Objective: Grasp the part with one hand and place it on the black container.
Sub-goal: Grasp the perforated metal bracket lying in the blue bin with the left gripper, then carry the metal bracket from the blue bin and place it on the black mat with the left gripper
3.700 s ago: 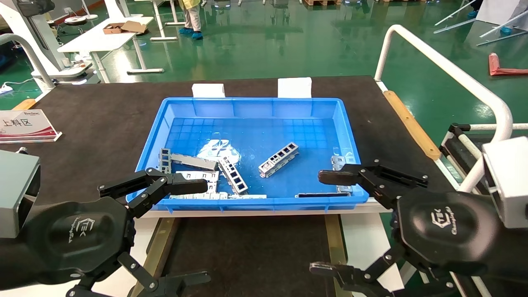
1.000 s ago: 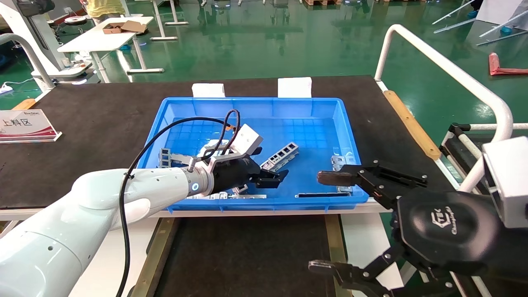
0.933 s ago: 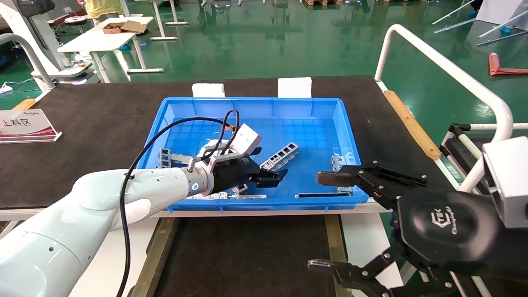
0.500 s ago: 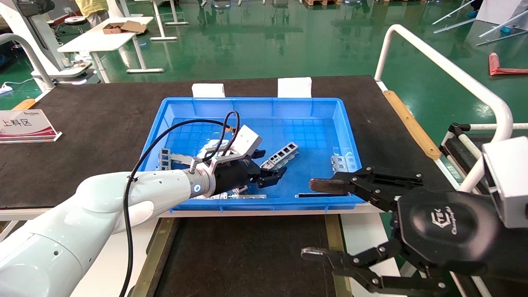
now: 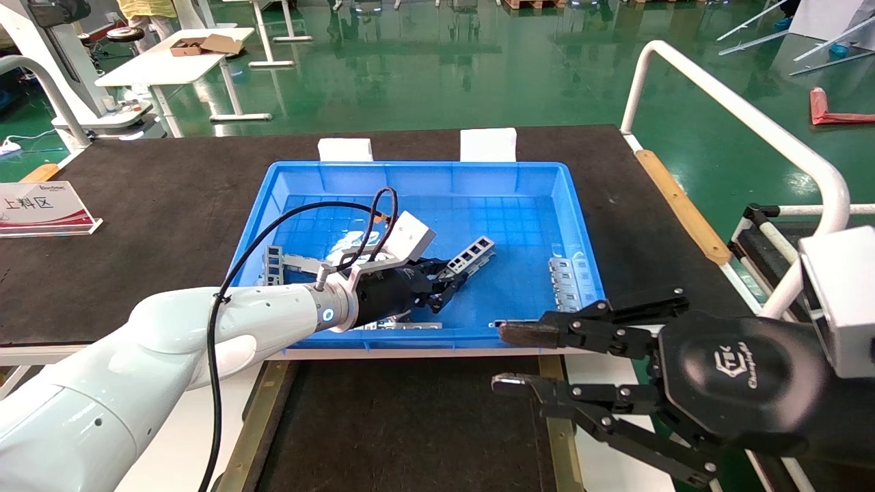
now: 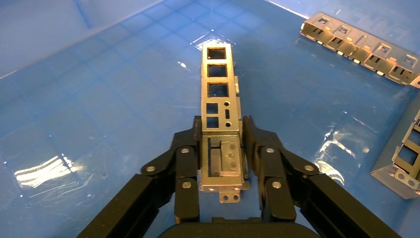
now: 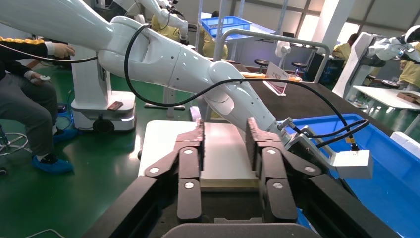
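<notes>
The left gripper is reached into the blue bin, which is set across the middle of the black-matted worktop toward its near edge. Its jaws are closed narrowly on the near end of the part, a slim silver-grey bracket bar with a row of rectangular windows. In the left wrist view the part is seen gripped between the two fingers, one pressed against each long side, with most of the bar projecting forward past the fingertips over the bin's gridded floor. Whether the far end is resting on the floor or raised off it cannot be told.

Other metal brackets are left in the bin: a group behind the left arm near the bin's left wall, a piece by the right wall, and a flat strip along the near wall.

The black container is seen below the near edge of the worktop, with olive-brass rails along its sides.

The right gripper is held over the right rail of the container, just in front of the bin's near right corner. Its jaws are set moderately apart, and nothing is held between them.

A red-and-white sign is stood at the worktop's left edge, and two white blocks are placed behind the bin.
</notes>
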`<action>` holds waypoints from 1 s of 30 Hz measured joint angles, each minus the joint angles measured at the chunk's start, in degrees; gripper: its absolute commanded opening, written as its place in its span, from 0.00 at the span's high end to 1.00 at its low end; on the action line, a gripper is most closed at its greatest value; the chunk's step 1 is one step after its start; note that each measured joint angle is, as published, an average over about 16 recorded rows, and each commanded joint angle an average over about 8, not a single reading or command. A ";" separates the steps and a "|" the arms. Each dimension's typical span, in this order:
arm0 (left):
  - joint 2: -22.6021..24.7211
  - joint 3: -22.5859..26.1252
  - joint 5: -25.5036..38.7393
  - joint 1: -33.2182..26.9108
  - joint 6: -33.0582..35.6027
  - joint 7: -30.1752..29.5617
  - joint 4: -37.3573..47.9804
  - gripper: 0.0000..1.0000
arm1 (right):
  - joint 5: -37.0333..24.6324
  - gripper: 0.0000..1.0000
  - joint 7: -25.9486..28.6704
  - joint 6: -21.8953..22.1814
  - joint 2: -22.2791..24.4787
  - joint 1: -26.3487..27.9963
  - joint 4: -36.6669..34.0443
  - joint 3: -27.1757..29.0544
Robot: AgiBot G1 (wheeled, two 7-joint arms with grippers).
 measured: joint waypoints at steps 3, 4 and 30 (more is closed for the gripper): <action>-0.12 0.39 -1.25 -0.09 0.17 0.55 -0.17 1.00 | 0.00 1.00 0.00 0.00 0.00 0.00 0.00 0.00; -0.17 0.43 -1.72 -0.14 0.31 0.80 -0.24 1.00 | 0.00 1.00 0.00 0.00 0.00 0.00 0.00 0.00; -14.18 -4.35 -14.12 -0.13 24.95 5.71 -13.90 1.00 | 0.01 1.00 -0.01 0.00 0.00 0.00 0.00 -0.01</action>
